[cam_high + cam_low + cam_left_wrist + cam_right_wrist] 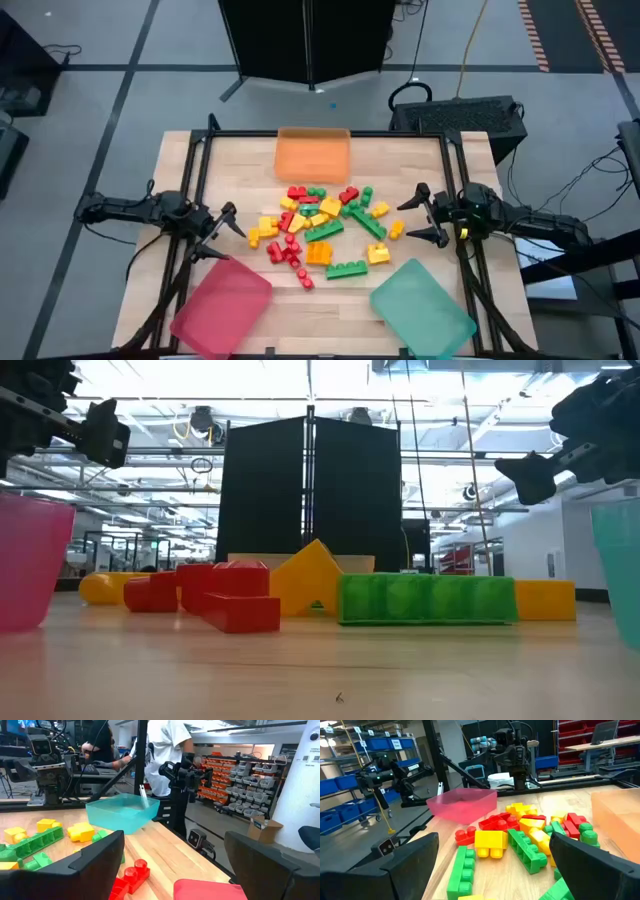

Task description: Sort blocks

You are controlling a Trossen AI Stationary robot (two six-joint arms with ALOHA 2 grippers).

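Sorting has not begun, by the look of it: every block (320,232) lies loose in one heap on the pale wooden worktop (190,160), and the three trays look empty. The left claw (222,232) hovers at one side of the heap with its fingers spread wide and nothing in them. The right claw (422,212) hovers at the opposite side, also wide and empty. The heap lies between the two claws, near each but touching neither.

The blocks are small glossy plastic bricks with round studs, red, green, yellow and orange, some short, some long. The trays are cloudy, see-through rectangles: an orange tray (313,155) beyond the heap, a pink tray (222,305) just beside the left claw, a teal tray (422,305) near the right claw.

The next move probably calls for one claw to drop over an outlying brick and close across its narrow sides, clear of its crowded neighbours.
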